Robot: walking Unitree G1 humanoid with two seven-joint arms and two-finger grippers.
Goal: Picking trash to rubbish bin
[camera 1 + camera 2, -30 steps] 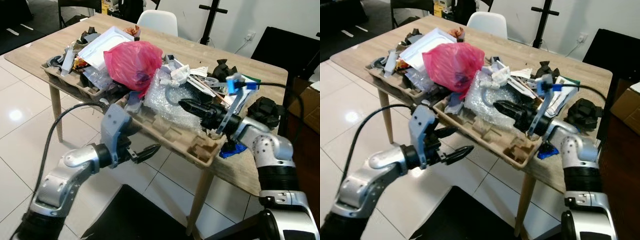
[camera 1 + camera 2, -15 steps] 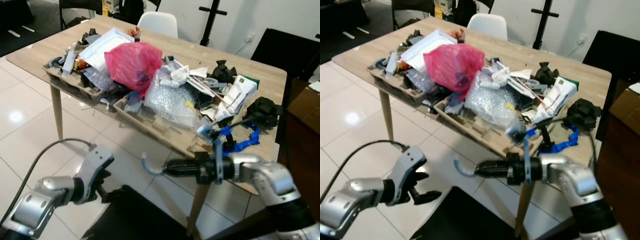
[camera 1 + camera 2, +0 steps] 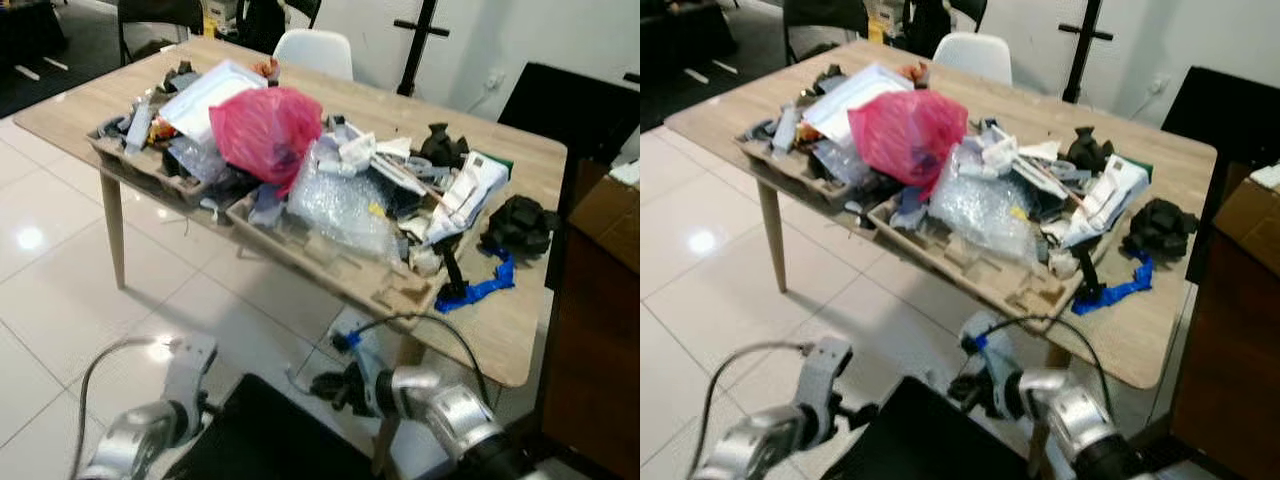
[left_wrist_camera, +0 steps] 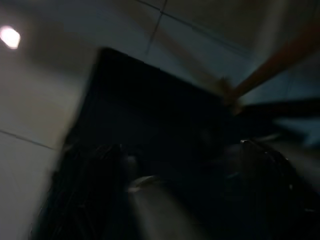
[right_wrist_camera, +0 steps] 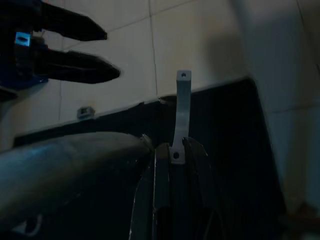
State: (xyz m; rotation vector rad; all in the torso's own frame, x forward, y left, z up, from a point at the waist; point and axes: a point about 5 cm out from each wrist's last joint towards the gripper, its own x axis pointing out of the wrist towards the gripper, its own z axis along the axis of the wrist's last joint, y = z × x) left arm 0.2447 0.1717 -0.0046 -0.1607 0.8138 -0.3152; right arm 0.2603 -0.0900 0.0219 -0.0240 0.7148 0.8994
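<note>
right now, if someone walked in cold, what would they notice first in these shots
The heap of trash on the wooden table stands out first, with a red plastic bag on top and bubble wrap beside it. Below the table's near edge, the right gripper pinches a small grey bracket over the black rubbish bin, with the left gripper close by.

No text, label, brand, number or sign can be read anywhere in these views.

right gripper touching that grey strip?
Touching. Right wrist view: the right gripper fingers pinch the grey strip's lower end, above the black bin.
</note>
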